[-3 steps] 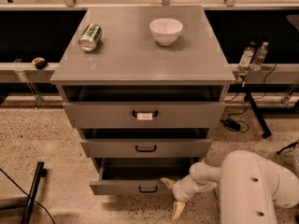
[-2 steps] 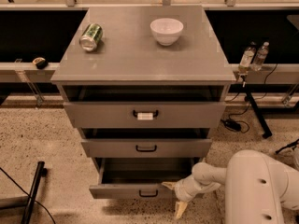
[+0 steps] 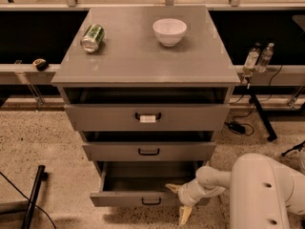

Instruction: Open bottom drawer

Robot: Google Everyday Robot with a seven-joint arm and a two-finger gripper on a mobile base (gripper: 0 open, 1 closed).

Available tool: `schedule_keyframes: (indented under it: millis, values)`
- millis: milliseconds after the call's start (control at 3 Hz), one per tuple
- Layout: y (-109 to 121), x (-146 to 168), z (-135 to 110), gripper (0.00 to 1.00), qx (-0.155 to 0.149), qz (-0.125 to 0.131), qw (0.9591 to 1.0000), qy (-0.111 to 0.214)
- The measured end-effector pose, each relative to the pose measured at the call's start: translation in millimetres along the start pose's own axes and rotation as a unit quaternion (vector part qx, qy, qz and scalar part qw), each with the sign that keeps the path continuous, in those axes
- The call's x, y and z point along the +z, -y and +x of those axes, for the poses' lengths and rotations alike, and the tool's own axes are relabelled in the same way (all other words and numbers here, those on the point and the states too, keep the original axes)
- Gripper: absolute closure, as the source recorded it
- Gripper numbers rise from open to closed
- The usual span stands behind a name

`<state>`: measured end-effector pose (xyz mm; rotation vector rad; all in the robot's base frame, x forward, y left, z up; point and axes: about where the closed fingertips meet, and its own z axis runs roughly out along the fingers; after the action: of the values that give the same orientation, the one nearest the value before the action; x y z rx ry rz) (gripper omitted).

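The grey three-drawer cabinet (image 3: 143, 66) stands in the middle of the camera view. Its bottom drawer (image 3: 128, 198), plain grey with a small black loop handle (image 3: 151, 202), is pulled out, and its dark inside shows. My gripper (image 3: 178, 202) is at the drawer's right front corner, low by the floor. One pale finger (image 3: 172, 188) lies over the drawer's front edge and the other (image 3: 184, 215) hangs below the front, so the drawer front sits between them. My white arm (image 3: 257, 190) comes in from the lower right.
A green can (image 3: 92, 37) lies on its side and a white bowl (image 3: 169, 31) stands on the cabinet top. The top drawer has a white label (image 3: 147, 119). Two bottles (image 3: 257, 57) stand at the right. A black pole (image 3: 33, 194) lies on the floor, lower left.
The bottom drawer has slid further out toward the camera. My gripper and arm have moved back with it.
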<state>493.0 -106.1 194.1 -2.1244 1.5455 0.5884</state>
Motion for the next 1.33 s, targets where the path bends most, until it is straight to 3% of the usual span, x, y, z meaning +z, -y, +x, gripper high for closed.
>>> schedule_keyframes:
  millis: [333,667,1000,1333]
  values:
    - [2.4,-4.1,-5.7,0.00,0.006,-0.007,0.9996,-0.025]
    - [14.4,-28.3,-26.6,0.00,0.007,0.009,0.9985,-0.053]
    - [29.3,-56.3,-48.2,0.16,0.005,0.030,0.9972,-0.068]
    - [42.2,-70.8,-52.4,0.39,0.019,0.054,0.9963,-0.065]
